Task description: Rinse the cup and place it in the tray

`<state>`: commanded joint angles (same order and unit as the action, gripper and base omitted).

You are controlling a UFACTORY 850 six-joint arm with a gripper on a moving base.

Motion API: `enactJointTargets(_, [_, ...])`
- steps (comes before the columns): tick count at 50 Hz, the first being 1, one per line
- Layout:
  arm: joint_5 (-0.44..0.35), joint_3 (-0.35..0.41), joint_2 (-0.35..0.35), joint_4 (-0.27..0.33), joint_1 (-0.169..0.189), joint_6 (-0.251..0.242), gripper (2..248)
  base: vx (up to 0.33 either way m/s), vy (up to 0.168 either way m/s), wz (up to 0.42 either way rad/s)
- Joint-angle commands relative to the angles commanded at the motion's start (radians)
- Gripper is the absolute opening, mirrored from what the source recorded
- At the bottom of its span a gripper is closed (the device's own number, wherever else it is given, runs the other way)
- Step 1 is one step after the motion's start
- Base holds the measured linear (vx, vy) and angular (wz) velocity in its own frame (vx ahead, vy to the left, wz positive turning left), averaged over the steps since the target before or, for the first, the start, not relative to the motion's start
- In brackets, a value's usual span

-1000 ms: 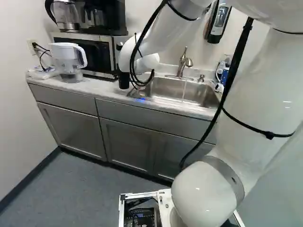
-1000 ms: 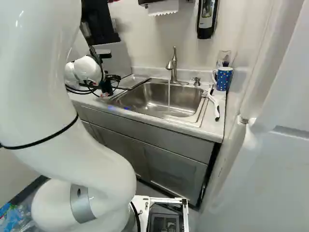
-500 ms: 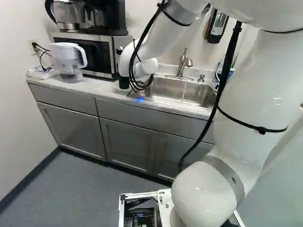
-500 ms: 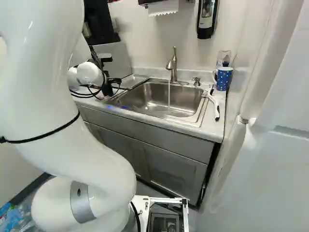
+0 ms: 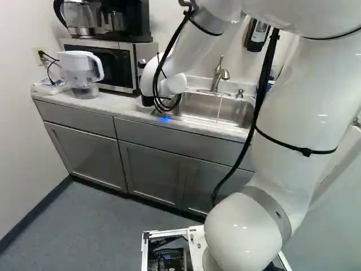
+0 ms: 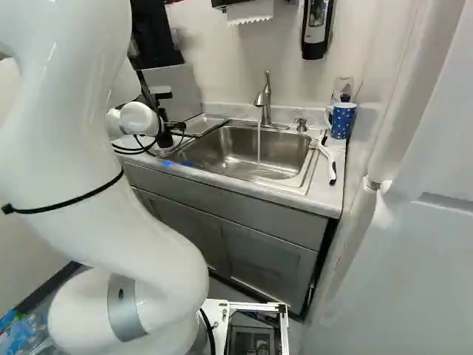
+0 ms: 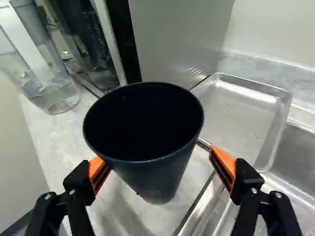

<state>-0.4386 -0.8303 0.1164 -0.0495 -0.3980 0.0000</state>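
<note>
And here's the gripper (image 6: 174,127), left of centre in the right base view, at the sink's near-left corner: its fingers are spread wide, one on each side of the dark cup (image 7: 157,174)! The cup is upright, mouth open to the wrist camera, by the counter (image 7: 44,142). The metal tray (image 7: 246,110) lies just past it, beside the sink (image 6: 284,151). Water (image 6: 259,148) is running from the faucet (image 6: 266,100), upper middle of that view, and a spotted mug (image 6: 342,120) stands at upper right!
</note>
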Motion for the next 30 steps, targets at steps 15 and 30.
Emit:
enactJointTargets(15, [-0.009, 0.000, 0.000, 0.000, 0.000, 0.000, 247, 0.000, 0.000, 0.000])
enactJointTargets(30, [-0.009, 0.000, 0.000, 0.000, 0.000, 0.000, 192, 0.000, 0.000, 0.000])
